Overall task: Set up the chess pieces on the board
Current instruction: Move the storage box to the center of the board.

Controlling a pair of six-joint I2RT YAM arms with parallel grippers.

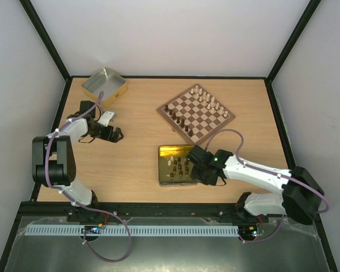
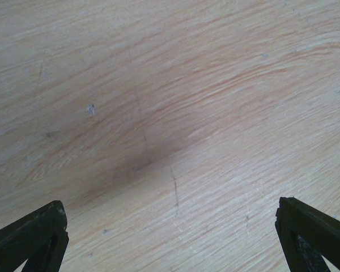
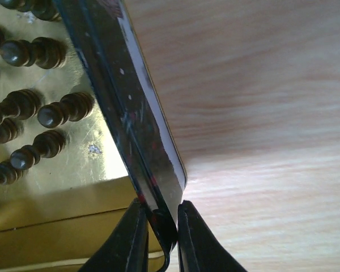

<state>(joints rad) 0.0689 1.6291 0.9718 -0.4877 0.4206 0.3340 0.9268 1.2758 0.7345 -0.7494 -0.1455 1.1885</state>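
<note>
At the 3 o'clock wall of the yellow-gold tin point(image 1: 163, 152), the right pincer point(image 3: 158, 218) is pinching the thin metal edge between its pressed fingers. Dark chess pieces point(image 3: 65, 110) lie loose on the tin's floor. The board point(image 1: 199, 116) sits at 1 o'clock from it, partly set. This looks like a hold to shift or steady the tin, so move it slowly and flat, lest pieces roll or the wall slip free. Over bare surface point(image 2: 175, 85) at 9 o'clock, the left pincer point(image 2: 173, 226) hangs spread wide.
</note>
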